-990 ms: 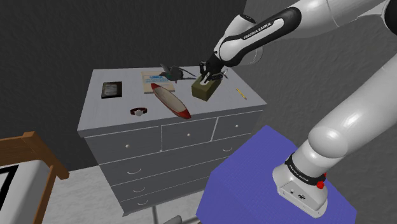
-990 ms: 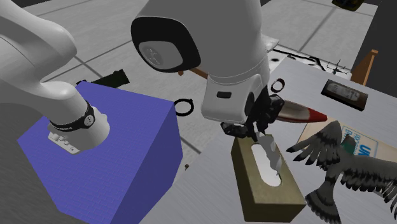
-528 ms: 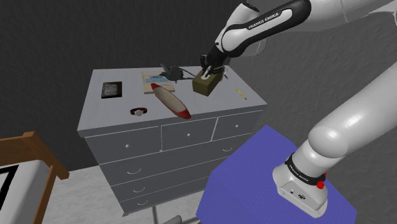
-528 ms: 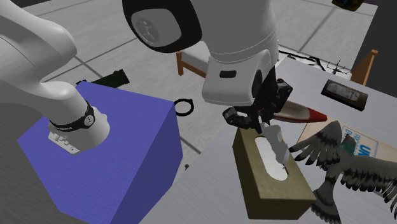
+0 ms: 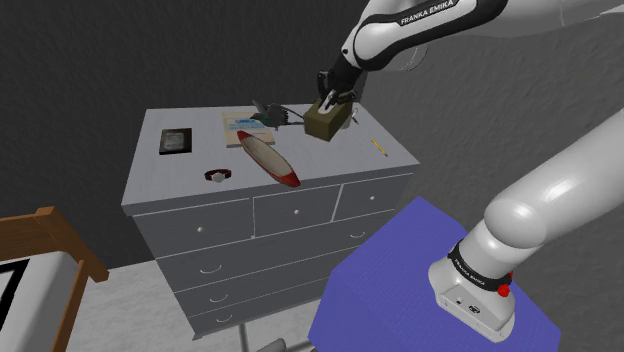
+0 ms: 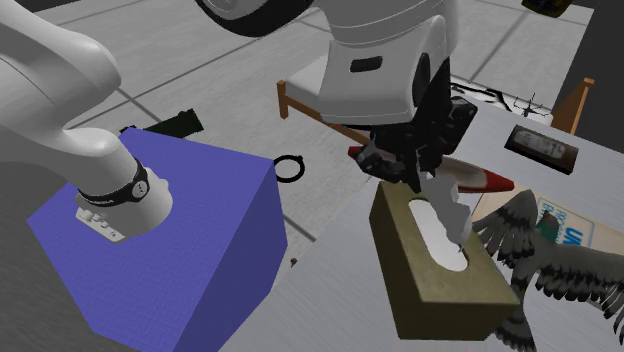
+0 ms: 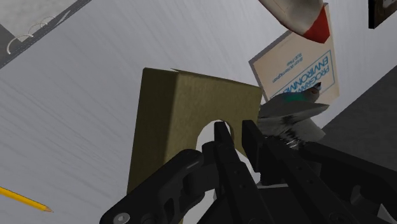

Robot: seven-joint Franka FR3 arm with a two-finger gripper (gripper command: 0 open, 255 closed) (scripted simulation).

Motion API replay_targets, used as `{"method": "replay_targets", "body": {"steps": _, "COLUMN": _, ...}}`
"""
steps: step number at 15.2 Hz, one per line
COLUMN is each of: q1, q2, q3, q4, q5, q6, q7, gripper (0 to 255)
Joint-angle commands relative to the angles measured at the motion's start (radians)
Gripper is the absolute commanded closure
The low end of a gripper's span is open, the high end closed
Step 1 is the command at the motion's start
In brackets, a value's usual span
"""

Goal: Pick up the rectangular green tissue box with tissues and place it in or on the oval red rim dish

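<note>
The claw (image 5: 335,96) is drawn narrow and grips the top of the tissue box (image 5: 322,122) at its oval slot. In the wrist view the claw (image 7: 234,135) closes right on the slot's edge, and the olive-brown box (image 7: 172,121) hangs from it. Because the grip sits at one end of the top, the box dangles tilted. I judge it clear of the dresser top (image 5: 190,165), above the back edge near the corner at the shoulder view's right.

Lifting it there looks meant to carry it past the bird figure (image 5: 270,115) and the book (image 5: 240,126) just beside it. The red-rimmed oval dish (image 5: 268,158) lies slantwise from the middle toward the front edge, well apart from the box and with nothing in it.

I cannot tell whether the fingers pinch cardboard, the white tissue (image 6: 447,205), or both, since they cover the slot. In the second exterior view the arm hides most of the dish (image 6: 480,181). No view plainly shows the gap beneath the box. A pencil (image 5: 379,147) lies near the right edge.
</note>
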Motion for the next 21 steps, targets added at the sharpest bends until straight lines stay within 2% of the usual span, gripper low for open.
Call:
{"method": "replay_targets", "body": {"steps": 1, "q1": -0.001, "q2": -0.015, "q3": -0.002, "q4": 0.017, "q5": -0.001, "q6": -0.031, "q7": 0.003, "gripper": 255}}
{"method": "replay_targets", "body": {"steps": 5, "q1": -0.002, "q2": -0.031, "q3": -0.004, "q4": 0.044, "q5": -0.004, "q6": -0.075, "q7": 0.007, "gripper": 255}}
{"method": "replay_targets", "body": {"steps": 9, "q1": 0.017, "q2": 0.006, "q3": 0.068, "q4": 0.111, "q5": -0.059, "q6": -0.095, "q7": 0.138, "gripper": 255}}
{"method": "replay_targets", "body": {"steps": 15, "q1": 0.048, "q2": 0.092, "q3": 0.167, "q4": 0.246, "q5": -0.168, "q6": -0.14, "q7": 0.339, "gripper": 255}}
{"method": "replay_targets", "body": {"steps": 21, "q1": 0.101, "q2": 0.219, "q3": 0.246, "q4": 0.428, "q5": -0.308, "q6": -0.214, "q7": 0.538, "gripper": 255}}
